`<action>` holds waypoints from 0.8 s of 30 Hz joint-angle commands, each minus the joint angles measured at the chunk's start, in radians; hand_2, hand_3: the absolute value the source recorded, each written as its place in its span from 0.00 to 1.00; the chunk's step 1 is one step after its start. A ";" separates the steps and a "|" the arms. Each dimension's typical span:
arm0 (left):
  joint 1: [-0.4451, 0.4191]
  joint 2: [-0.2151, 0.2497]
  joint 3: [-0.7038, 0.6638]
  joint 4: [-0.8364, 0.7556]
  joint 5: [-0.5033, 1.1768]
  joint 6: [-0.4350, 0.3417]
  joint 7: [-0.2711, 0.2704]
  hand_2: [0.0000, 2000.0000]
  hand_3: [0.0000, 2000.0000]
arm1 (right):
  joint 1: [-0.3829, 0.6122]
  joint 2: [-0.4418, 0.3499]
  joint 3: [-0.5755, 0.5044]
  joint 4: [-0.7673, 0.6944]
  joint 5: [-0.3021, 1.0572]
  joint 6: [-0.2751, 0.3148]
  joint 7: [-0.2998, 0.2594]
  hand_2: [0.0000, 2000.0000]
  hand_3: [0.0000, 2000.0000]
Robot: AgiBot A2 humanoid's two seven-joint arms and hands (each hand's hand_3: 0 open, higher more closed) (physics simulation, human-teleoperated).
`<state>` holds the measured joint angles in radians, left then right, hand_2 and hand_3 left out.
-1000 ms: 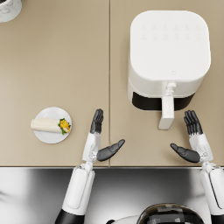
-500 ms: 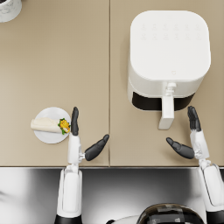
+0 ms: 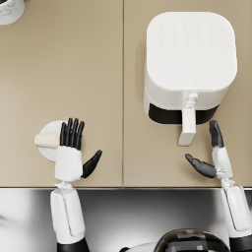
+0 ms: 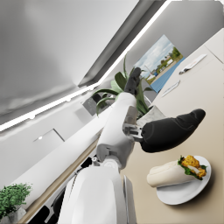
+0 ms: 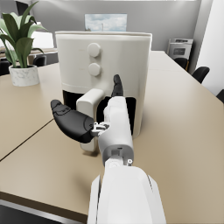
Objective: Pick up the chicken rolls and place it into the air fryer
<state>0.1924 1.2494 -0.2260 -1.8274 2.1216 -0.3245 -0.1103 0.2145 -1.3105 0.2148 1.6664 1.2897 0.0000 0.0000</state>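
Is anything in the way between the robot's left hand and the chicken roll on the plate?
No. The left hand hangs open right above the chicken roll on its small white plate, with nothing visible between them. The air fryer stands far off across bare table.

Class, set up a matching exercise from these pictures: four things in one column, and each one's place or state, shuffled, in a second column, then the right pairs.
Things
1. chicken roll
2. air fryer
3. left hand
4. right hand

Places or states
A. open, beside the fryer's handle
B. lying on a small white plate
C. white, standing on the tan table with its drawer shut
D. open, over the plate

Pairs: 1-B, 2-C, 3-D, 4-A
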 commanded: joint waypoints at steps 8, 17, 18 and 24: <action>0.062 -0.027 -0.094 0.062 0.363 -0.140 -0.052 0.00 0.00 | 0.006 -0.021 -0.004 -0.033 0.000 0.000 0.000 0.00 0.00; 0.071 -0.027 -0.067 0.162 0.773 -0.147 -0.055 0.00 0.00 | 0.009 -0.042 -0.018 -0.057 0.000 0.000 0.000 0.00 0.00; 0.073 -0.027 -0.061 0.176 0.819 -0.147 -0.054 0.00 0.00 | 0.009 -0.044 -0.020 -0.057 0.000 0.000 0.000 0.00 0.00; 0.112 -0.029 -0.019 0.323 0.958 -0.149 -0.067 0.00 0.00 | 0.012 -0.058 -0.028 -0.059 0.000 0.000 0.000 0.00 0.00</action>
<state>0.2758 1.2258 -0.2553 -1.5480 3.0858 -0.4743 -0.1784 0.2156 -1.3663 0.1918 1.6033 1.2896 0.0000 0.0000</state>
